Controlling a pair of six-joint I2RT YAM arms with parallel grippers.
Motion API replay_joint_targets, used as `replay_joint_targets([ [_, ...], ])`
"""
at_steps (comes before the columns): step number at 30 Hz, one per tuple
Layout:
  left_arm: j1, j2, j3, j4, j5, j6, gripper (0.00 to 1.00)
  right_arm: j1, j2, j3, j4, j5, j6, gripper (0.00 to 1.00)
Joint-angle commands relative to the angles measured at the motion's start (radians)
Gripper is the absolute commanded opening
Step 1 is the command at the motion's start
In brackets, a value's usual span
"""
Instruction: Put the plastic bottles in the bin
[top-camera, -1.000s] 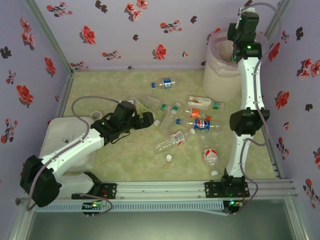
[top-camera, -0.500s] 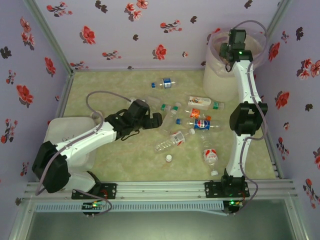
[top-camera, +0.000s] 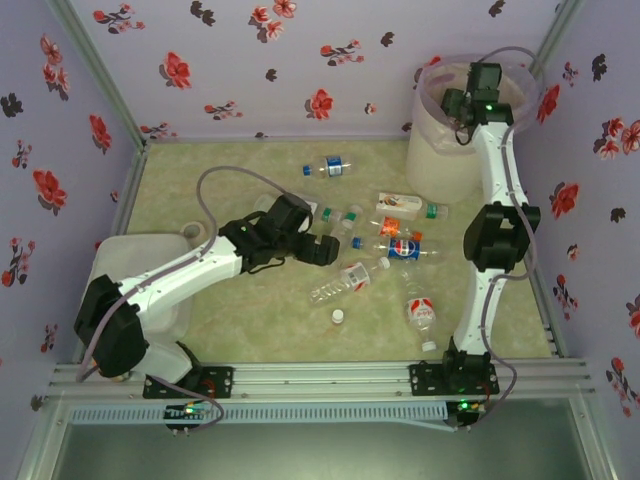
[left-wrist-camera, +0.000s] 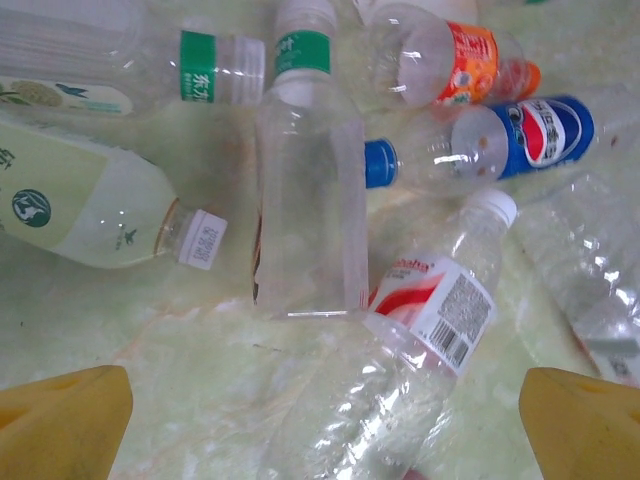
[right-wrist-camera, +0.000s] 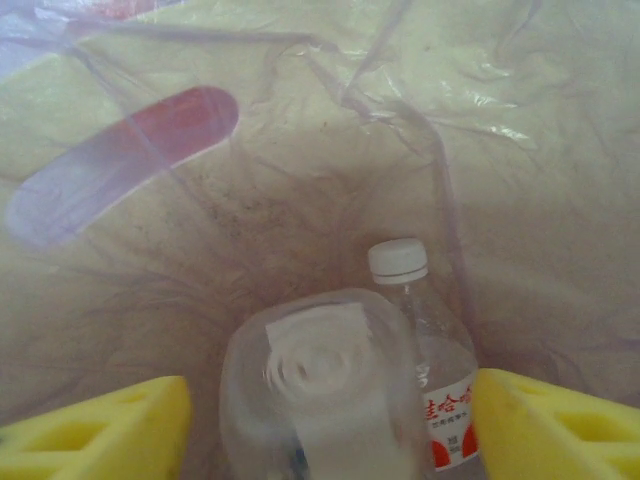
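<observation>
- Gripper on the left (left-wrist-camera: 322, 425) spread wide, well above loose bottles (left-wrist-camera: 308, 215) mid-table.
- right gripper (right-wrist-camera: 330, 428) wide too, inside the far-right bin (top-camera: 438, 165), clear bottle (right-wrist-camera: 320, 390) between its pads (right-wrist-camera: 100, 430), not touching.

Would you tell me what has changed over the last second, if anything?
The left gripper has reached rightward, its open jaws now above the plastic bottles. The right gripper has dropped from above the bin into its mouth. The bottles in view lie as before.

Clear plastic bottles (top-camera: 403, 249) lie scattered on their sides mid-frame, while two more rest inside the pink-lined bin (top-camera: 440, 165) at upper right.
</observation>
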Motion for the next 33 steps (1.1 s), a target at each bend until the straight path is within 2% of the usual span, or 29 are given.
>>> replay_joint_targets([
  [1,-0.01,0.013,0.032,-0.068,0.052,0.125,1.0,-0.013,-0.048,0.069,-0.037,-0.012,0.009,0.86],
  [4,-0.02,0.016,0.033,-0.099,0.059,0.175,1.0,-0.02,-0.051,0.123,-0.069,-0.009,0.009,0.98],
  [5,-0.025,0.019,0.033,-0.107,0.06,0.195,1.0,-0.024,-0.054,0.143,-0.079,-0.011,0.008,0.99],
  [10,-0.056,0.056,0.052,-0.148,0.063,0.296,1.0,-0.048,-0.097,0.21,-0.119,-0.023,0.007,1.0],
  [15,-0.083,0.14,0.105,-0.219,0.052,0.363,0.99,-0.055,-0.201,0.195,-0.167,-0.063,0.009,0.99],
  [18,-0.108,0.199,0.149,-0.283,0.009,0.387,0.98,-0.054,-0.313,0.073,-0.185,-0.119,0.043,0.99],
  [23,-0.143,0.265,0.189,-0.338,-0.024,0.409,0.92,-0.049,-0.574,-0.285,-0.09,-0.262,0.153,0.99],
  [29,-0.15,0.312,0.188,-0.352,0.002,0.403,0.82,-0.015,-0.746,-0.477,-0.138,-0.345,0.163,1.0],
  [33,-0.15,0.358,0.207,-0.349,0.036,0.387,0.81,-0.006,-0.842,-0.593,-0.192,-0.346,0.14,0.99],
])
